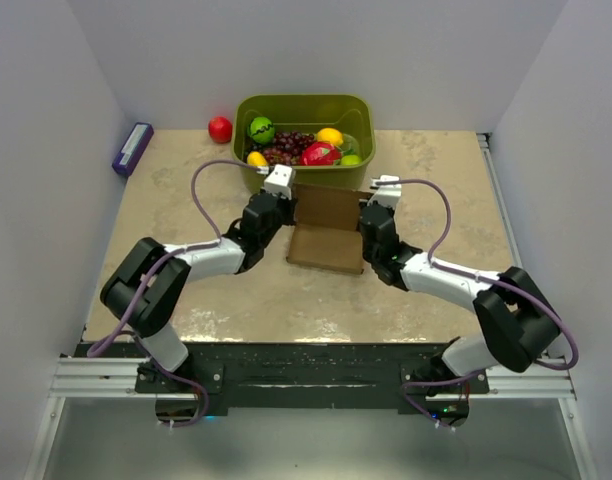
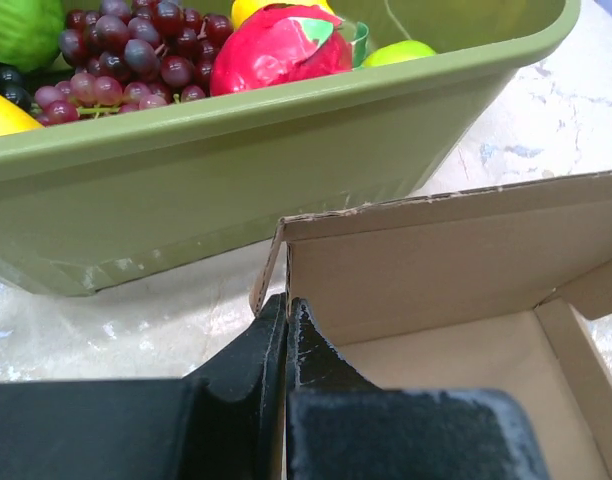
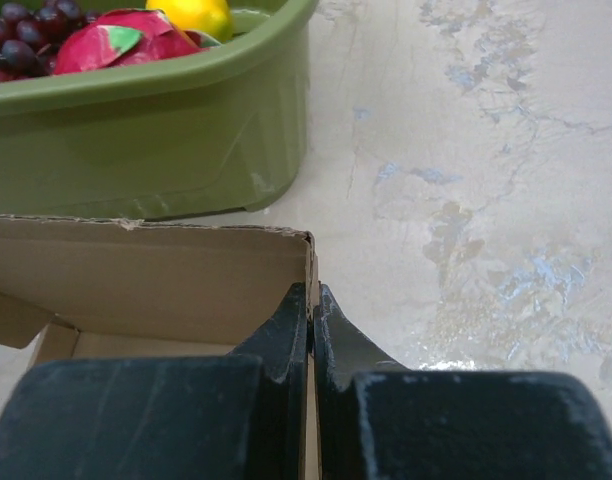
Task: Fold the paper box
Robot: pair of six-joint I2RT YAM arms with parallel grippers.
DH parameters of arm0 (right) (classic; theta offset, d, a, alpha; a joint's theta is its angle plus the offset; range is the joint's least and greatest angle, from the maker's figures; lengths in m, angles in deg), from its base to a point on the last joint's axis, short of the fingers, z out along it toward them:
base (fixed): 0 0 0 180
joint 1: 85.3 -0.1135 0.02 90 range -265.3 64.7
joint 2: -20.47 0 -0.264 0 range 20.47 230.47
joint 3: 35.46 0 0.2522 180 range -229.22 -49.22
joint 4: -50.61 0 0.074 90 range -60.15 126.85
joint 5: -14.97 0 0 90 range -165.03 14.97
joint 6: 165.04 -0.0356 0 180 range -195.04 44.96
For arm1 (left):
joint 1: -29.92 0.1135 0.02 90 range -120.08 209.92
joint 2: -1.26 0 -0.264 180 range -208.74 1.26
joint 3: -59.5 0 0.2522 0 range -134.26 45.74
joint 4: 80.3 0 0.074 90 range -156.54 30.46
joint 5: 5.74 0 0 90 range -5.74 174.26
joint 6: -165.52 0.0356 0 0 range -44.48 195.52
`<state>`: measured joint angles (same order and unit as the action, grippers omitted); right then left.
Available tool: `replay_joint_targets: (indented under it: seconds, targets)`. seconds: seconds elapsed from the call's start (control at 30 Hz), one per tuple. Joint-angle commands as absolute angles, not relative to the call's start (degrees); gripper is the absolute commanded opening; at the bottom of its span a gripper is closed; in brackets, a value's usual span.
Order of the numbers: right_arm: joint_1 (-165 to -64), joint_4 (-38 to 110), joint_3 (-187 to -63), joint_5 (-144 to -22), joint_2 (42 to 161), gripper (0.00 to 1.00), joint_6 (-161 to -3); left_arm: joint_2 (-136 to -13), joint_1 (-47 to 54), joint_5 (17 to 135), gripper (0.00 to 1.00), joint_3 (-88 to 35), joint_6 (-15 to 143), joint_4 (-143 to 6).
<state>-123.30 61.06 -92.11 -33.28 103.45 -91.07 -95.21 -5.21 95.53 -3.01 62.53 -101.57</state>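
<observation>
The brown paper box [image 1: 326, 225] lies in the middle of the table, its back wall raised just in front of the green tub. My left gripper [image 1: 283, 213] is shut on the left edge flap of the box's back wall [image 2: 272, 262]; one finger is inside the box and one outside. My right gripper [image 1: 366, 222] is shut on the back wall's right edge flap in the same way. In the left wrist view the box floor [image 2: 466, 375] and back wall [image 2: 436, 265] show. The right wrist view shows the back wall's inner face [image 3: 146, 275].
An olive-green tub [image 1: 304, 113] holding grapes [image 1: 288, 146] and other fruit stands right behind the box. A red apple [image 1: 220, 129] lies left of the tub. A purple pack [image 1: 132, 149] rests by the left wall.
</observation>
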Motion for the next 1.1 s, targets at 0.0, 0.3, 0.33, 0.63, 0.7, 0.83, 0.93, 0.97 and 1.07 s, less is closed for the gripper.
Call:
replay_joint_targets:
  seconds: [0.0,0.3,0.33,0.63,0.7,0.83,0.93,0.97,1.07]
  targets:
    - [-126.0,71.7,-89.1,-34.0,103.0,0.0,-94.4,-95.9,-9.5,94.6,0.0,-0.8,58.9,-112.4]
    - [-126.8,69.0,-83.7,-31.2,101.1,0.0,-99.9,-95.8,-12.5,97.5,0.0,6.2,58.6,-115.1]
    - [-126.9,68.6,-83.6,-31.2,101.0,0.0,-100.3,-95.8,-12.7,98.1,0.0,7.5,58.6,-115.4]
    - [-128.7,60.6,-82.4,-29.2,98.7,0.01,-106.6,-95.9,-16.6,104.6,0.0,12.8,60.5,-117.0]
    - [-129.2,59.4,-81.8,-29.1,97.7,0.08,-108.1,-95.5,-17.7,106.2,0.0,13.5,61.6,-117.3]
    - [-129.4,54.3,-81.2,-29.3,94.7,0.2,-110.5,-94.6,-19.5,109.3,0.0,14.5,63.7,-117.3]
    - [-129.6,49.7,-80.9,-31.0,91.3,0.38,-112.4,-94.5,-20.6,110.6,0.0,15.0,64.8,-117.2]
    - [-129.7,48.6,-80.6,-31.7,89.2,0.42,-112.9,-94.6,-21.0,111.1,0.0,14.9,64.9,-116.9]
    - [-129.7,43.0,-80.2,-33.9,85.4,0.63,-114.0,-95.0,-21.5,112.1,0.0,15.2,65.0,-116.7]
